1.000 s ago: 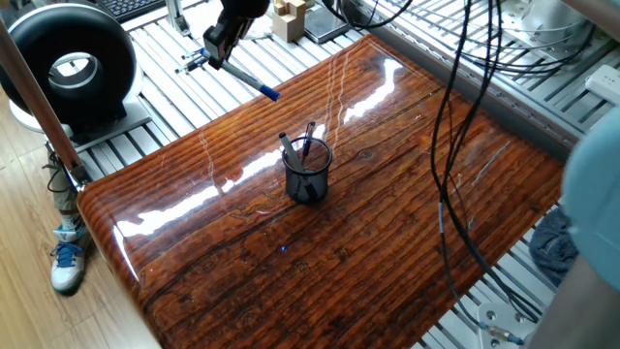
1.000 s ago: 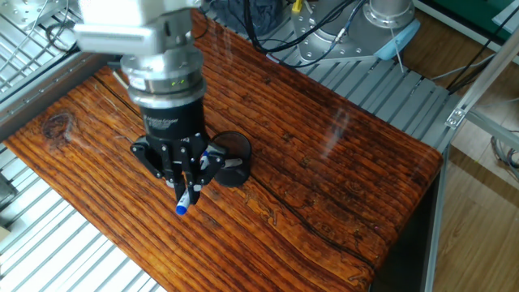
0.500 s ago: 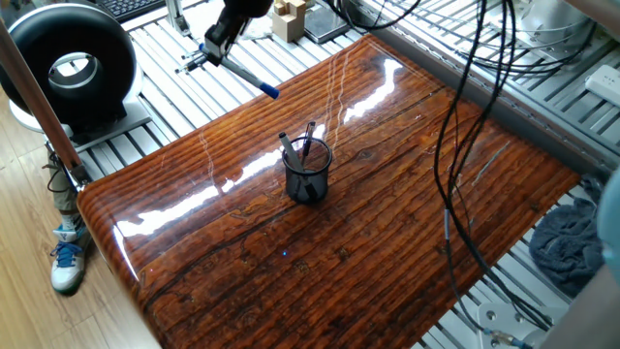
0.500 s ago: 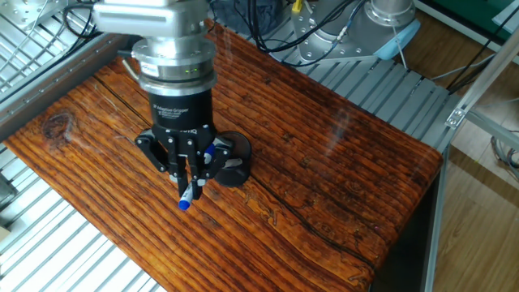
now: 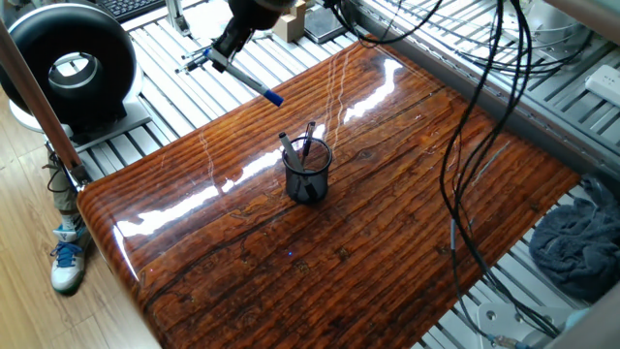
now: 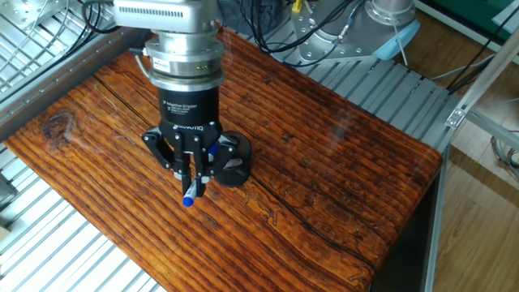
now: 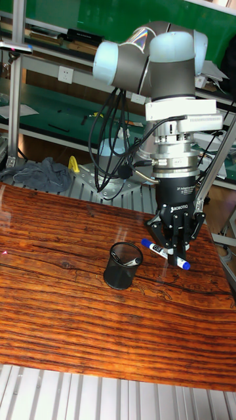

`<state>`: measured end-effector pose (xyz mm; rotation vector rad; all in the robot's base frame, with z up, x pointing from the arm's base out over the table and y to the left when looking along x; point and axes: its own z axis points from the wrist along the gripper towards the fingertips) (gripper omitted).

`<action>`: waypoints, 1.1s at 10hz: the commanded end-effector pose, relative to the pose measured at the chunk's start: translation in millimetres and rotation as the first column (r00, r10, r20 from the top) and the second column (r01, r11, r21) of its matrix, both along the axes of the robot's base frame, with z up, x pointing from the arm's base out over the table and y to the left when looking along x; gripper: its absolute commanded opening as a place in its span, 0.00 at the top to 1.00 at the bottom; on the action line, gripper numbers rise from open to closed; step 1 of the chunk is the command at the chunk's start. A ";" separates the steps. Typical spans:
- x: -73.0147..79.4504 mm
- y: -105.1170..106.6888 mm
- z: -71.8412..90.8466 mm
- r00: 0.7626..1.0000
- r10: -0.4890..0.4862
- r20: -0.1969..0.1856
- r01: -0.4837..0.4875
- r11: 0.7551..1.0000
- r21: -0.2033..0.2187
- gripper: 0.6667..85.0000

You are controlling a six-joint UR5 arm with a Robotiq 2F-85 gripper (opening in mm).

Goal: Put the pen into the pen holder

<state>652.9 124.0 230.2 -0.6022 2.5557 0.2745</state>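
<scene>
The pen point(image 7: 165, 254) is up in the air, lying flat, with its blue end point(image 6: 187, 199) sticking out. The gripper point(image 7: 175, 257) has its two fingers squeezed tight near one end of the pen. It hangs just beside the pen holder point(image 7: 124, 265), not over it. So the pen is picked up, but I think it must be moved over the cup, tipped upright and dropped in. Other dark pens point(image 5: 295, 146) stand inside. The wooden table point(image 5: 387, 223) is shiny brown, with cables point(image 5: 484, 116) hanging nearby
</scene>
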 end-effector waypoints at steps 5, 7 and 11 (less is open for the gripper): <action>-11.6 5.3 -23.5 0.997 -0.035 0.061 0.032 0.998 0.046 0.99; -13.1 2.0 -30.8 0.997 -0.039 0.073 0.035 0.998 0.057 0.99; -15.1 2.7 -41.4 0.994 -0.031 0.103 0.025 0.998 0.052 0.99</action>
